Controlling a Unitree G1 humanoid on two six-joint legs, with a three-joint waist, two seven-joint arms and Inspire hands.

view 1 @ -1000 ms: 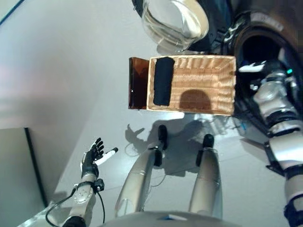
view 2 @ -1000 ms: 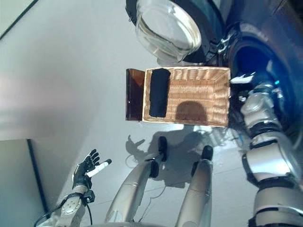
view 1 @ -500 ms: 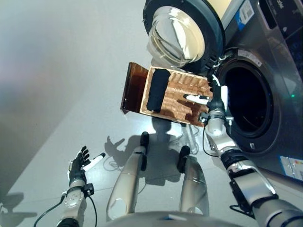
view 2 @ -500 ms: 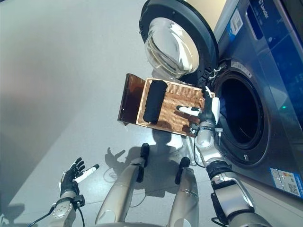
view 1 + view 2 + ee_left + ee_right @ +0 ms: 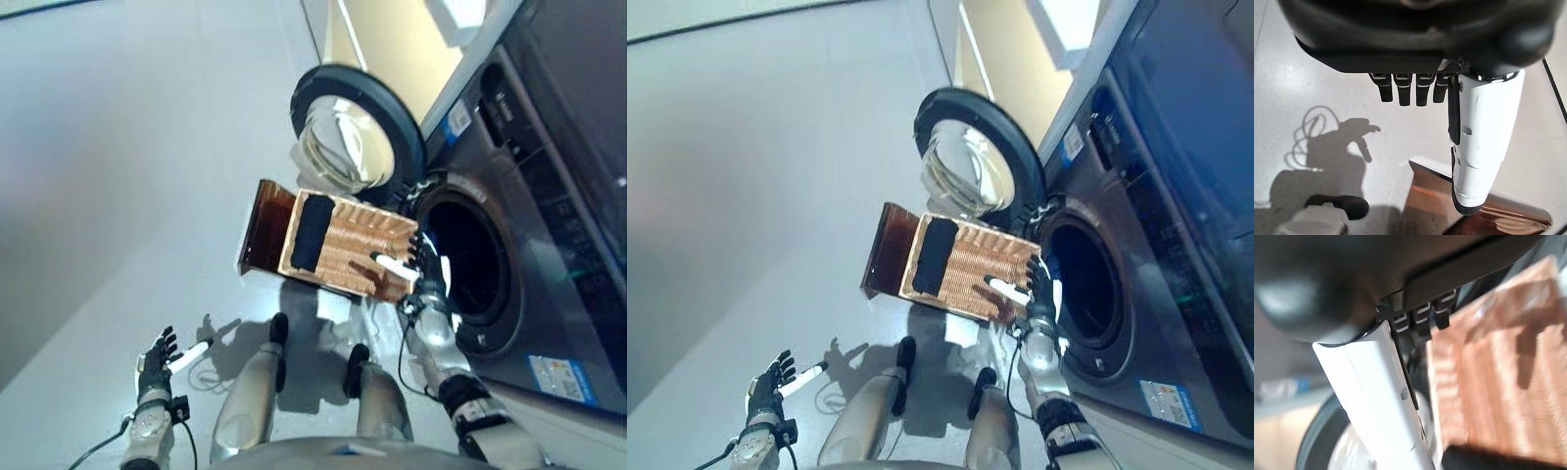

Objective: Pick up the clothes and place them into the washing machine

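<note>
A dark folded cloth lies at the left end of a wicker basket on a brown stand before the washing machine. The machine's round door stands swung open beyond the basket, and the drum opening is dark. My right hand hangs over the basket's right end by the drum opening, fingers straight, holding nothing. My left hand is low at the left over bare floor, open and empty. In the right wrist view the basket shows past the straight fingers.
A brown stand sticks out from under the basket's left side. A pale wall or cabinet stands behind the washing machine. Grey floor stretches to the left.
The camera view has tilted up and back, showing more of the machine. My right hand has moved over the basket's right end; the left hand is unchanged.
</note>
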